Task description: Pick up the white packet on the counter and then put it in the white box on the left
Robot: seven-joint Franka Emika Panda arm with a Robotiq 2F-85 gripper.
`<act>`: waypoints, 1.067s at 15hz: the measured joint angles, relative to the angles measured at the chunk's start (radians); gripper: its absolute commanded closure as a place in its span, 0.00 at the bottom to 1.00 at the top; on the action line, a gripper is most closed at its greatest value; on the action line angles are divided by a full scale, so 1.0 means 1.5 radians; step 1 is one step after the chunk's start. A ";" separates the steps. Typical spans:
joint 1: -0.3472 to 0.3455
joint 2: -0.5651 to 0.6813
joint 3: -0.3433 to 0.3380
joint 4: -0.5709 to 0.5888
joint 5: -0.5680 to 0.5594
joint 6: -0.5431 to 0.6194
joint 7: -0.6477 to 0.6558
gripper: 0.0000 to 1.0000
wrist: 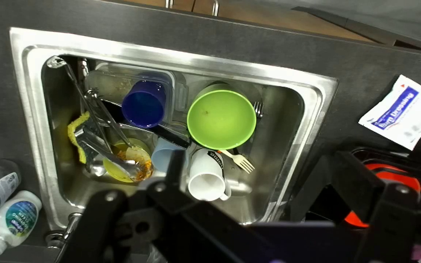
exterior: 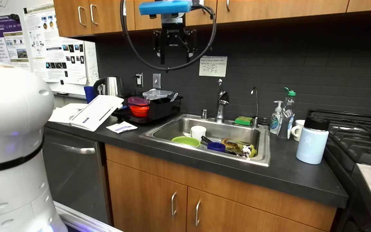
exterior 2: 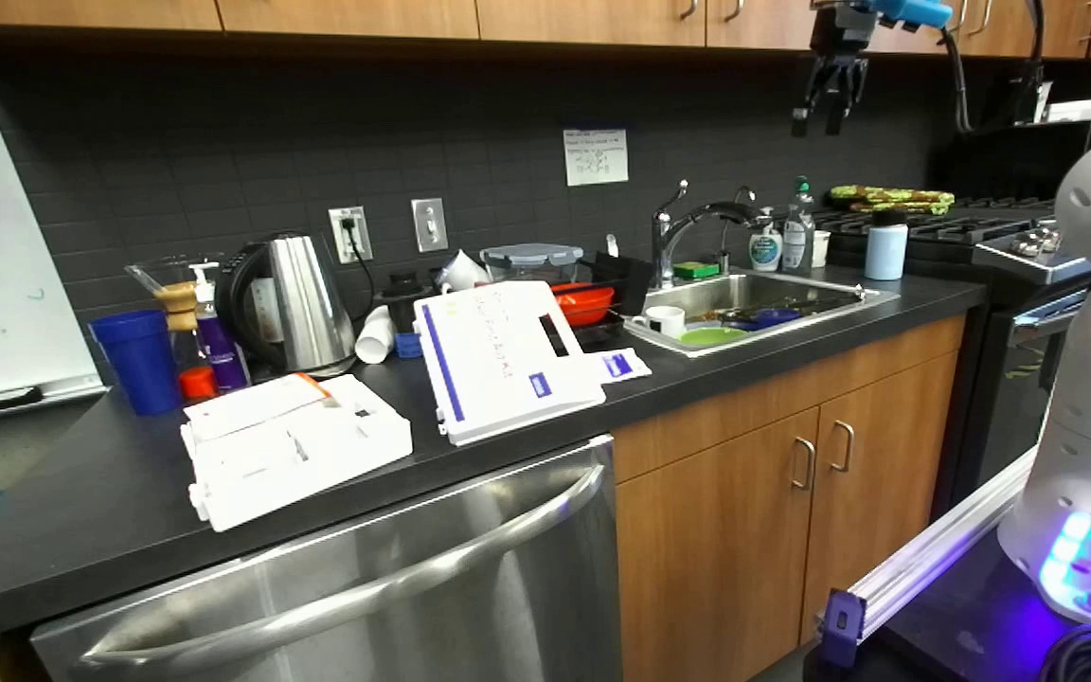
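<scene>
The white packet with a purple label lies flat on the counter left of the sink in an exterior view [exterior: 121, 127]. It also shows in an exterior view [exterior 2: 623, 365] and at the right of the wrist view [wrist: 406, 111]. A shallow open white box [exterior 2: 309, 488] with items in it lies on the counter at the left. Part of this box [exterior: 68, 111] shows beside the arm. A white lid-like panel [exterior 2: 508, 350] with a handle cutout leans beside it. My gripper [exterior: 175, 58] is open and empty, high above the sink; its fingers [wrist: 256, 164] are apart in the wrist view.
The sink [exterior: 266, 145] holds dishes, with a tall faucet [exterior: 221, 100] behind it. A black dish rack [exterior: 163, 109] with bowls stands beside the packet. A kettle [exterior 2: 304, 303] and blue cup [exterior 2: 138, 360] stand behind the box. Cabinets [exterior: 269, 11] hang overhead.
</scene>
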 measured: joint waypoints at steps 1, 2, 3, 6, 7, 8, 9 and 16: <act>0.000 0.000 0.000 0.000 0.000 0.000 0.000 0.00; 0.000 0.000 0.000 0.000 0.001 0.000 0.000 0.00; 0.000 0.000 0.001 0.000 0.001 0.000 0.000 0.00; 0.002 0.005 0.010 -0.002 0.004 0.015 0.000 0.00; 0.005 0.009 0.014 -0.004 0.005 0.027 -0.001 0.00; 0.009 0.013 0.018 -0.006 0.007 0.040 -0.003 0.00; 0.013 0.018 0.021 -0.009 0.011 0.052 -0.006 0.00; 0.028 0.052 0.030 -0.015 0.029 0.074 -0.012 0.00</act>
